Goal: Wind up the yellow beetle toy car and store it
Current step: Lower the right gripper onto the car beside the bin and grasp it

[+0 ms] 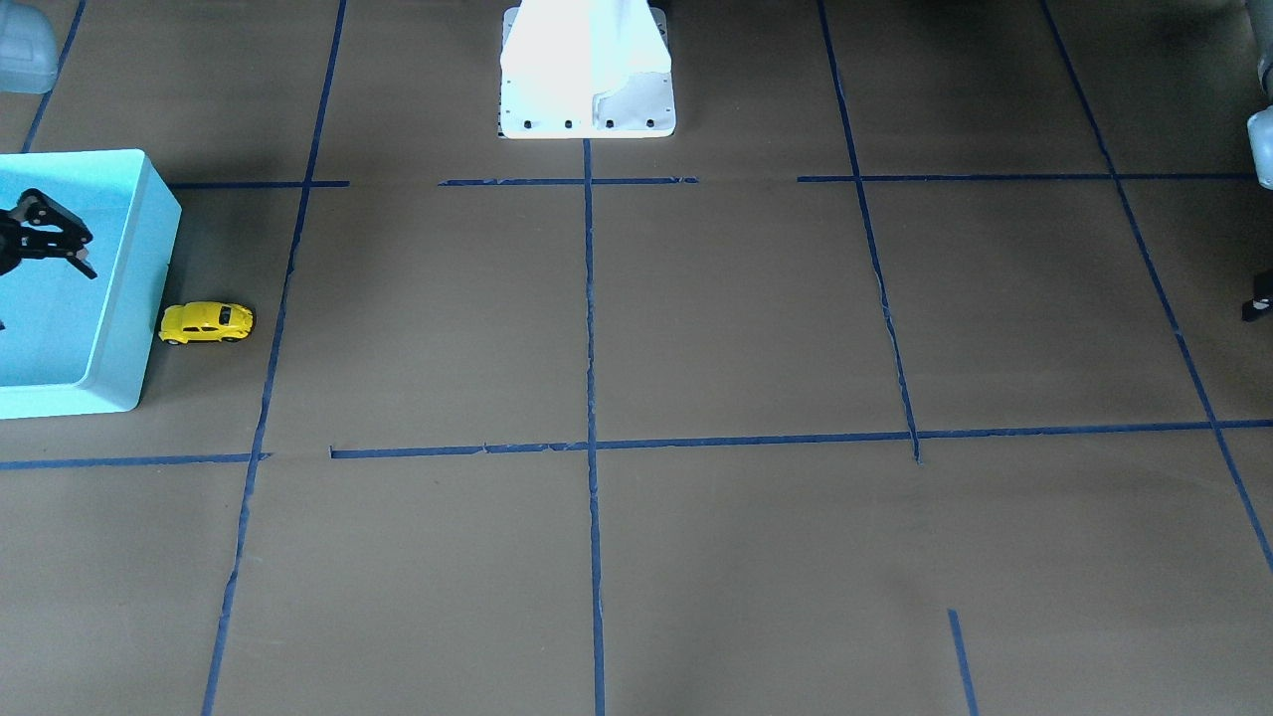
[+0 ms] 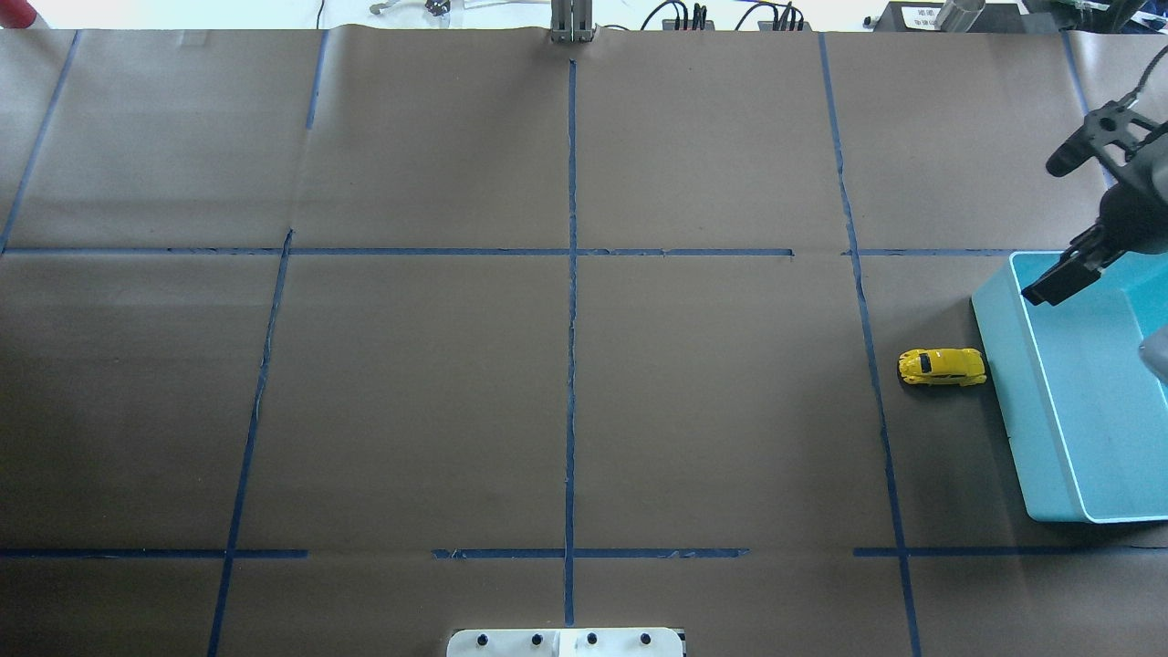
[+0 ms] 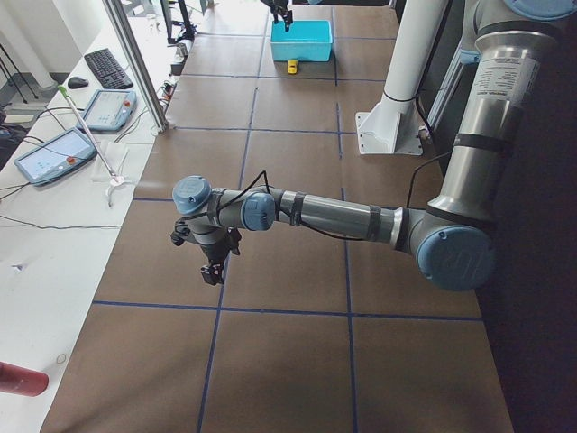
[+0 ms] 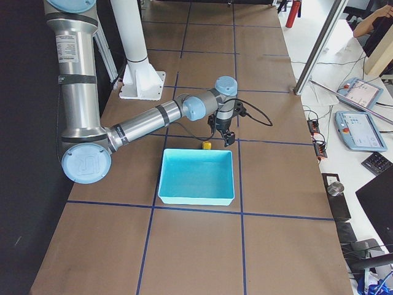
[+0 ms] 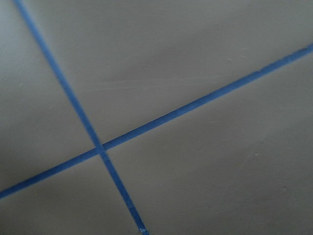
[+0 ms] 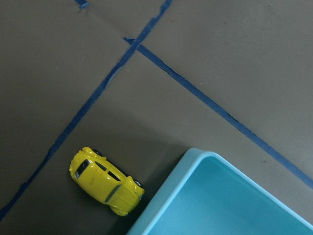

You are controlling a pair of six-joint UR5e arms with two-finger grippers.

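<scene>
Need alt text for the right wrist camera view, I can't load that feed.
A yellow beetle toy car sits on its wheels on the brown table, just outside the rounded corner of a turquoise bin at the lower right. Above it, blue tape lines cross the table.

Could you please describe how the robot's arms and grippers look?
The left arm and right arm are silver-grey tubes with pale blue rounded joint caps, each bearing a white printed label on its upper tube. A black cable loops along each forearm to the wrist. The left gripper and right gripper are black.
</scene>
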